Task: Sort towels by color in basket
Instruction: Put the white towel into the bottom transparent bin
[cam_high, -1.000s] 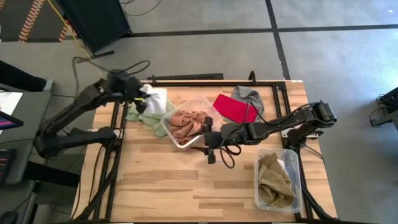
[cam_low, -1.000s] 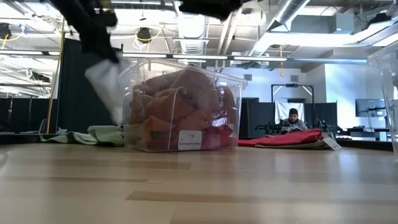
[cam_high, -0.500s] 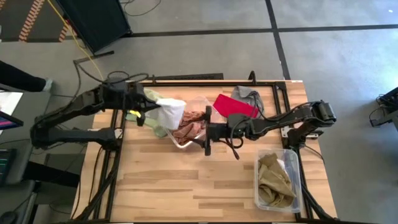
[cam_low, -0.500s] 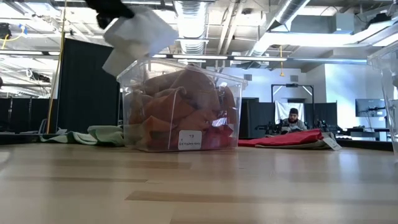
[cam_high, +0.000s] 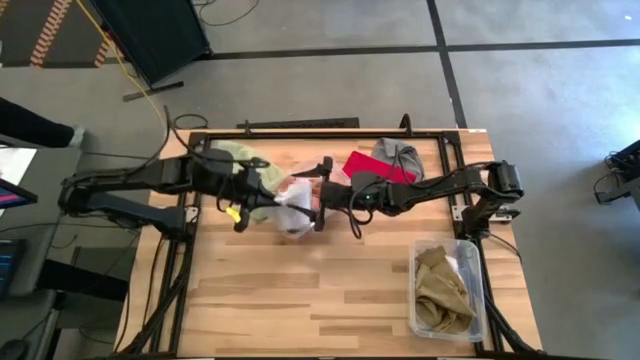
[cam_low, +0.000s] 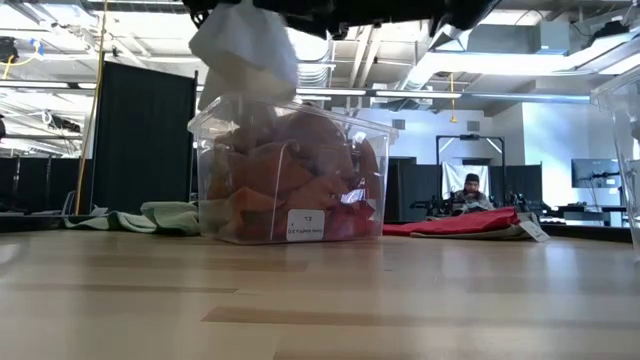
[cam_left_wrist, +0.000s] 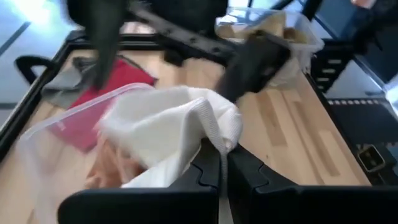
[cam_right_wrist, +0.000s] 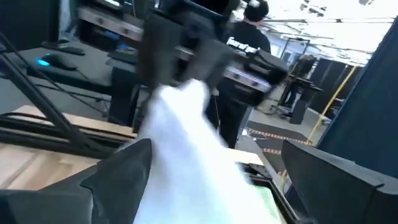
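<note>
My left gripper (cam_high: 262, 198) is shut on the white towel (cam_high: 293, 194), holding it over the clear bin (cam_low: 290, 170) of rust-orange towels (cam_low: 300, 175) at the table's middle. My right gripper (cam_high: 322, 195) reaches in from the right, open. Its fingers (cam_right_wrist: 118, 180) stand on either side of the white towel (cam_right_wrist: 193, 155). The red towel (cam_high: 380, 170) and the grey towel (cam_high: 400, 152) lie flat to the right of the bin. The pale green towel (cam_high: 240, 155) lies at the bin's far left. A tan-brown towel (cam_high: 440, 290) fills a second clear bin. My left gripper (cam_left_wrist: 222, 163) pinches a bunched fold (cam_left_wrist: 214, 134) of the white towel between its two fingers, coming roughly level from the table's left. The towel is lifted clear of the table and hangs slack, its lower end (cam_low: 250, 85) just above the bin's rim. Whether my right gripper touches the white towel, I cannot tell.
The second bin (cam_high: 470, 262) stands at the table's near right corner. Bare wood spreads across the near half of the table (cam_high: 300, 300). A dark frame rail (cam_high: 300, 124) runs along the far edge. A person (cam_low: 470, 190) sits in the room far behind.
My left gripper has carried the white towel from the table's far left corner rightward and toward the near edge, lifted, until it hangs over the orange-towel bin. My right gripper has moved mainly toward the far edge, slightly left and up.
</note>
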